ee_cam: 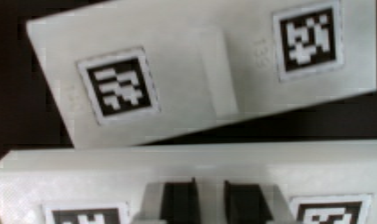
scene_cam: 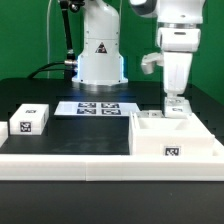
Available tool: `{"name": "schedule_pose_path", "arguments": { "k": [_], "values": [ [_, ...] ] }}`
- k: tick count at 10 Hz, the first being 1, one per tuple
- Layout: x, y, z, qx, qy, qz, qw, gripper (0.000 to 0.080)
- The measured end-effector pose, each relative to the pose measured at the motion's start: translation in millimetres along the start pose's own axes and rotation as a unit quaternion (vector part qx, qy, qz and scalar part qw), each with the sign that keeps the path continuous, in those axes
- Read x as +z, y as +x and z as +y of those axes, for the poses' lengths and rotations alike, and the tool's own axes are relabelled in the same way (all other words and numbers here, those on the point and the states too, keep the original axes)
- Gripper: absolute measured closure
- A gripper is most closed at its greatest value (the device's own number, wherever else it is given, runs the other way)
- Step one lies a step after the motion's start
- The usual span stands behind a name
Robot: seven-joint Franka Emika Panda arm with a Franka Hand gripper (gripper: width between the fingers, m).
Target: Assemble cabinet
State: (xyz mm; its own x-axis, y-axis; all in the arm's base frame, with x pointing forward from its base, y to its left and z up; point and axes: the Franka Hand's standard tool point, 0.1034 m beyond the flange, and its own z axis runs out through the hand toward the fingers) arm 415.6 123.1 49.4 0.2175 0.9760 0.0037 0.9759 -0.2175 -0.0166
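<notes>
Early stage: claw point(scene_cam: 175, 110) low over open cabinet point(scene_cam: 150, 145) directly beneath, nearly shut, likely gripping something thin; cube point(scene_cam: 30, 121) loose, well away.

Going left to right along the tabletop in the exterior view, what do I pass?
white tagged block → marker board → cabinet. The robot base and the front rail are left out, because they overlap these across the view.
</notes>
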Motion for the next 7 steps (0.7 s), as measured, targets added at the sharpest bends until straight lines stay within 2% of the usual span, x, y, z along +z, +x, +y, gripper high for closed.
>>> {"name": "schedule_pose_path", "arguments": {
  "k": [1, 4, 7],
  "values": [
    [-3.6, -4.2, 0.2, 0.004, -0.004, 0.000, 1.000, 0.0731],
    [-1.3, -4.3, -0.6, 0.004, -0.001, 0.000, 1.000, 0.0731],
    [-0.7, -1.6, 7.9, -0.032, -0.004, 0.003, 0.999, 0.0731]
  ]
}}
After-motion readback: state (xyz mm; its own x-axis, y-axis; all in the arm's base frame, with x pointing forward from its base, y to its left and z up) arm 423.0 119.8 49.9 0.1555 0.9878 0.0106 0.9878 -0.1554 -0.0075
